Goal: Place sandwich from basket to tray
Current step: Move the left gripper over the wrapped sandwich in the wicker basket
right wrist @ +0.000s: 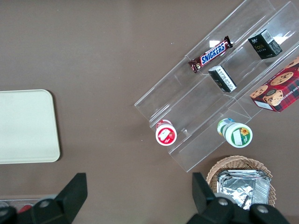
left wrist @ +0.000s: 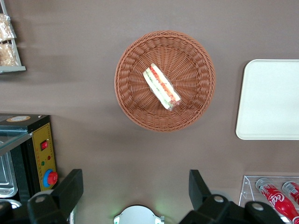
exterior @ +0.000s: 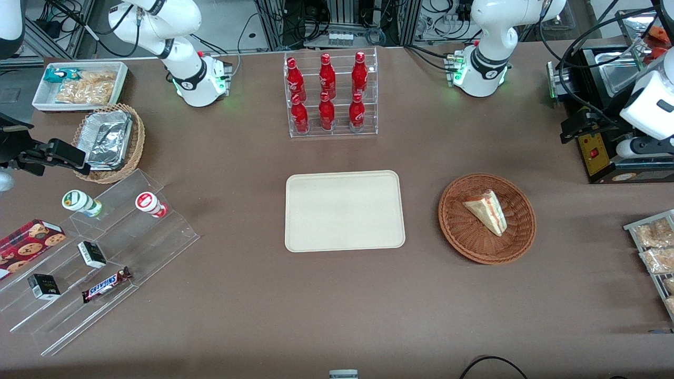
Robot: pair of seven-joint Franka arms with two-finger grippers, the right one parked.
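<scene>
The sandwich (exterior: 487, 210) (left wrist: 161, 87), a pale wedge with red and green filling, lies in the round reddish-brown basket (exterior: 458, 231) (left wrist: 135, 107). The cream tray (exterior: 345, 210) (left wrist: 271, 98) (right wrist: 25, 126) lies flat beside the basket, toward the parked arm's end, with nothing on it. My gripper (exterior: 573, 131) (left wrist: 134, 186) hangs high above the table, open, with nothing between its black fingers (left wrist: 70, 186). It is well apart from the basket, farther from the front camera and toward the working arm's end.
A clear rack of red bottles (exterior: 331, 95) (left wrist: 273, 196) stands farther back than the tray. A black appliance with a yellow panel (exterior: 595, 152) (left wrist: 39, 149) and a rack of snack packets (exterior: 655, 247) sit at the working arm's end. A stepped acrylic stand (exterior: 100, 258) and a tan foil basket (exterior: 110, 142) are at the parked arm's end.
</scene>
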